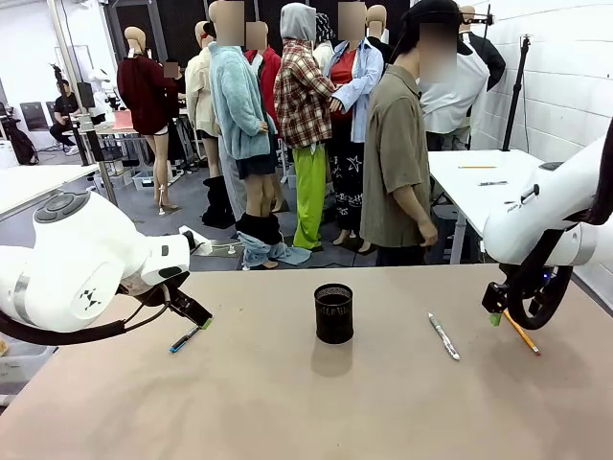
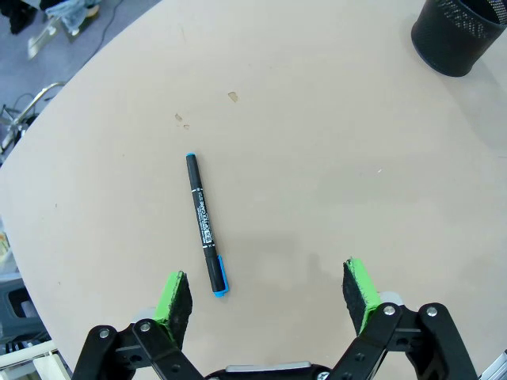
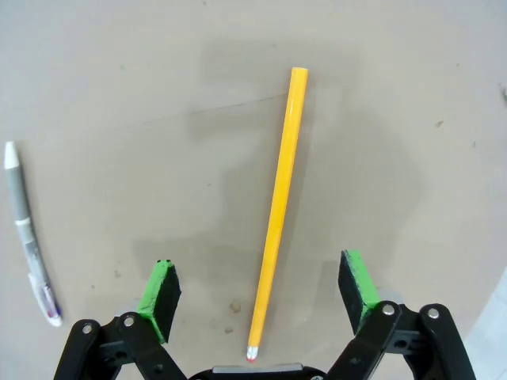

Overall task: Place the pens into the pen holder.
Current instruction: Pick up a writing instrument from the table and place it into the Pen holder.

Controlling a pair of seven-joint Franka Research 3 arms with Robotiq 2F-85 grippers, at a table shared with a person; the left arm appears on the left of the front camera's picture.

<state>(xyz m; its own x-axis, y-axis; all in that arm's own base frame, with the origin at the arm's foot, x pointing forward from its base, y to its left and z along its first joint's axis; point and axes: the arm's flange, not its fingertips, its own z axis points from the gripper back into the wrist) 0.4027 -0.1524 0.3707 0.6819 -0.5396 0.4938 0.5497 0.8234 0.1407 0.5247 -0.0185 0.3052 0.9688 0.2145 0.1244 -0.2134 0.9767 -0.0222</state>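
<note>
The black mesh pen holder [image 1: 333,312] stands upright mid-table, also at the top right of the left wrist view [image 2: 459,33]. A dark marker [image 2: 204,222] with blue ends lies flat on the table at the left [image 1: 185,337]; my left gripper [image 2: 268,293] hovers open just above it, the marker nearer its left finger. A silver-white pen [image 1: 443,336] lies right of the holder [image 3: 28,237]. The orange pencil [image 3: 277,210] lies flat between the open fingers of my right gripper [image 3: 257,293], at the table's right [image 1: 522,333].
A person in an olive shirt [image 1: 395,158] stands at the far edge, turned away. A white table [image 1: 479,177] with small items sits behind at the right. Bare brown tabletop [image 1: 306,412] stretches toward the front.
</note>
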